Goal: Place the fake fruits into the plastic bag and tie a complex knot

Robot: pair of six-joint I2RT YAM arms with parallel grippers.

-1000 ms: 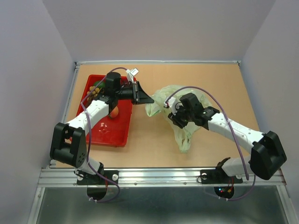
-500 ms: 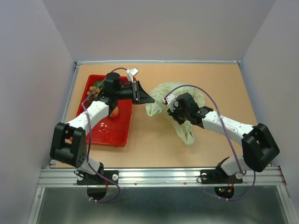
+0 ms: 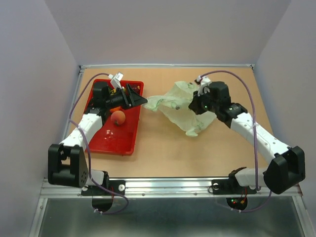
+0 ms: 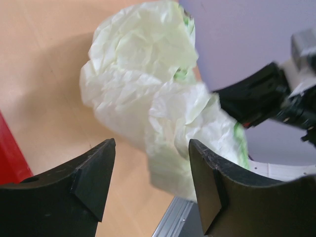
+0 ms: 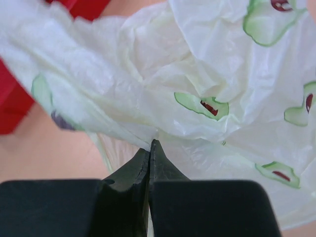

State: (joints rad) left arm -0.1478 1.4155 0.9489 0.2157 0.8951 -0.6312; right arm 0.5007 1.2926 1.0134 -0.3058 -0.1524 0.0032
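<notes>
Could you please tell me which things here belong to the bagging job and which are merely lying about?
Belong to the job: plastic bag, pinched by the shut right end effector; peach; left end effector, open and empty.
Lying about: red tray under the peach; table.

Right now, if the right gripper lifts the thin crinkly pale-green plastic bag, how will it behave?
Probably floppy: the thin crinkly pale-green plastic bag hangs crumpled and would sag below the right gripper. It looks light, likely lifting easily. The smooth film may slip out of the pinch.
</notes>
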